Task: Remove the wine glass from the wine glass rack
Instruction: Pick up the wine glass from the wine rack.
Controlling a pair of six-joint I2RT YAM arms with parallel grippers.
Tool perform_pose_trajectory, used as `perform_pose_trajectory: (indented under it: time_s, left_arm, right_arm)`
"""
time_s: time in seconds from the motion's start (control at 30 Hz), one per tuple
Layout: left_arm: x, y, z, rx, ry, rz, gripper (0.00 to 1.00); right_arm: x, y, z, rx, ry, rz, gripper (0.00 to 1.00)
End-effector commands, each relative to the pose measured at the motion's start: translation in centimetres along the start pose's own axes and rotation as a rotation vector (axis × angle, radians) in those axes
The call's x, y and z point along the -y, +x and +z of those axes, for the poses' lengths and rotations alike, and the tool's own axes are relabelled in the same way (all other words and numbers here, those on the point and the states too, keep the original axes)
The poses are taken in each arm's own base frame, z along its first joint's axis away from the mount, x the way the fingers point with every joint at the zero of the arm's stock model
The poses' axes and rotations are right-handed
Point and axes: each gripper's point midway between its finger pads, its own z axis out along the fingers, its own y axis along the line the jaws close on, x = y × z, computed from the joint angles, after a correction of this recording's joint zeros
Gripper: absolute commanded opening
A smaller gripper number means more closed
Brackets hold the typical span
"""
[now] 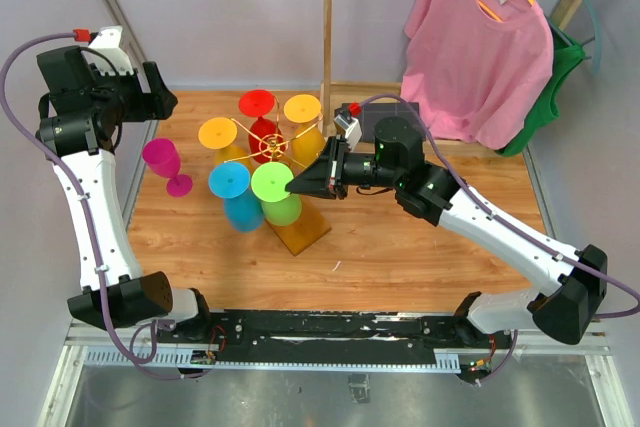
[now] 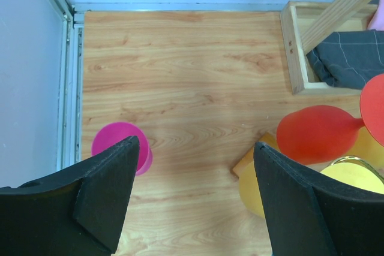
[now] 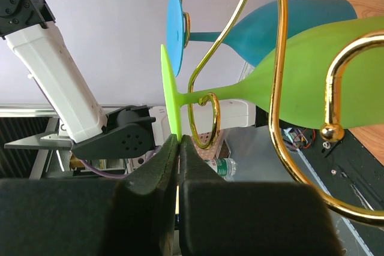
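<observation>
The gold wire rack (image 1: 266,139) on its wooden base (image 1: 302,229) holds several coloured wine glasses hanging upside down. The lime-green wine glass (image 1: 274,187) hangs at the near side. My right gripper (image 1: 296,187) is shut on the rim of its flat foot (image 3: 171,106); its stem (image 3: 222,93) still sits inside a gold wire curl (image 3: 207,118). A blue glass (image 3: 282,25) hangs beside it. A magenta glass (image 1: 166,163) stands upright on the table, off the rack; it shows in the left wrist view (image 2: 120,143). My left gripper (image 2: 195,202) is open and empty, high above the table's left side.
Orange (image 1: 218,133), red (image 1: 257,103) and yellow (image 1: 302,108) glasses hang on the rack's far side. A wooden post (image 1: 327,27) and its frame (image 2: 294,52) stand behind the rack. A pink shirt (image 1: 482,47) hangs at the back right. The grey left wall (image 2: 30,70) is close.
</observation>
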Motion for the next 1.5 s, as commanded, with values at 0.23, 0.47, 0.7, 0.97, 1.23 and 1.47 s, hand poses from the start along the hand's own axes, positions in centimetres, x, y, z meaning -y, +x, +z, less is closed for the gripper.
perform_pose_trajectory:
  time_s: [0.23, 0.47, 0.7, 0.97, 1.23, 1.47]
  left_arm:
    - [0.4, 0.1, -0.1, 0.004, 0.018, 0.012, 0.82]
    - [0.3, 0.2, 0.0, 0.0, 0.017, 0.01, 0.82]
    - [0.3, 0.2, 0.1, -0.002, 0.015, 0.008, 0.82]
    - [0.2, 0.2, 0.3, -0.004, 0.017, 0.006, 0.82]
    - [0.2, 0.2, 0.3, -0.003, 0.016, 0.009, 0.82]
    - [0.3, 0.1, 0.3, -0.003, 0.02, 0.008, 0.82]
  right_arm:
    - [-2.2, -0.8, 0.2, 0.033, -0.049, -0.029, 0.01]
    - [-1.7, -1.4, 0.3, 0.045, -0.034, 0.0, 0.01]
    - [-1.1, -2.1, 0.1, 0.069, -0.015, 0.02, 0.01]
    - [-0.7, -3.1, -0.3, 0.101, -0.004, 0.035, 0.01]
    - [-0.1, -3.8, -0.8, 0.128, 0.012, 0.049, 0.01]
    - [0.1, -4.3, -1.9, 0.158, 0.026, 0.052, 0.01]
